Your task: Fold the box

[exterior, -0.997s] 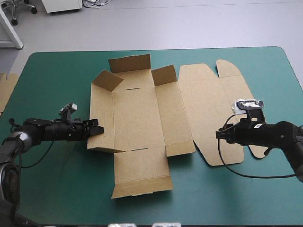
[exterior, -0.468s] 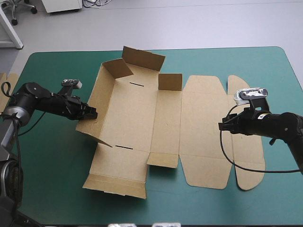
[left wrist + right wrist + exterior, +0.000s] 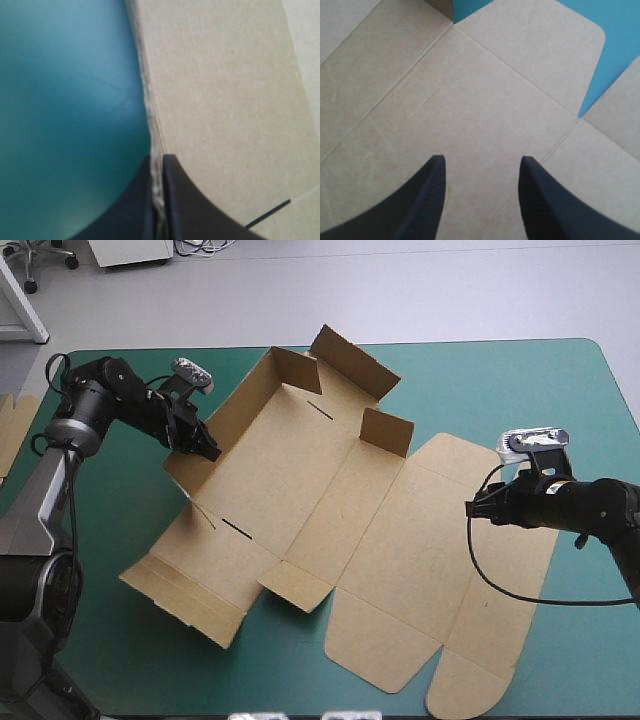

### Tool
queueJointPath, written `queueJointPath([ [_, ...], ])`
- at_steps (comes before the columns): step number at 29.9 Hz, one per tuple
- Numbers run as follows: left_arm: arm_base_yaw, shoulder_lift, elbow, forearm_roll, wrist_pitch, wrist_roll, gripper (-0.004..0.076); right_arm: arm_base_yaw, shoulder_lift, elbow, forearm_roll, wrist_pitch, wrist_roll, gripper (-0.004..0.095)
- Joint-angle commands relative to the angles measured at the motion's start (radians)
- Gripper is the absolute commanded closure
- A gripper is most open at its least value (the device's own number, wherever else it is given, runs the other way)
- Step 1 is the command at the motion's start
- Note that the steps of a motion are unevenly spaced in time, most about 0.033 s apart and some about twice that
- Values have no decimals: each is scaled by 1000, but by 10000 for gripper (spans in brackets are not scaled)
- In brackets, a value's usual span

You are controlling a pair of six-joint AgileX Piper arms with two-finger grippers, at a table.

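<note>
The brown box [image 3: 300, 470] lies slantwise on the teal-green cover, its tray part at the far left with short flaps raised and its lid panel [image 3: 420, 570] flat toward the near right. My left gripper [image 3: 205, 447] is shut on the box's raised left wall; in the left wrist view the black fingers [image 3: 175, 200] pinch the board's edge [image 3: 155, 130], with the box [image 3: 225, 100] to one side and cover to the other. My right gripper [image 3: 474, 508] hovers open over the lid's right part. In its own view, the right gripper [image 3: 481, 162] has bare board [image 3: 470, 90] between its fingers.
More brown board [image 3: 12, 430] shows at the table's left edge. Bare teal-green cover [image 3: 560, 390] lies at the far right, and more along the near left [image 3: 110, 660]. The lid's rounded tab [image 3: 460, 695] reaches close to the table's near edge.
My left gripper has swung toward the far left with the wall in its grip, turning the whole box clockwise. The lid slid under the right gripper, which barely moved.
</note>
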Motion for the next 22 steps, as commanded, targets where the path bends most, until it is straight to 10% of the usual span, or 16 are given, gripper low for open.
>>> queueJointPath([
  [1,-25,-1,-165,44,2,36,733,-9,-14,-33,12,-27,-1,471],
  [5,-42,72,-317,106,113,119,733,-9,-14,-33,16,-20,-1,471],
  [22,-238,110,-422,195,13,673,733,-9,-14,-33,18,-20,1,471],
])
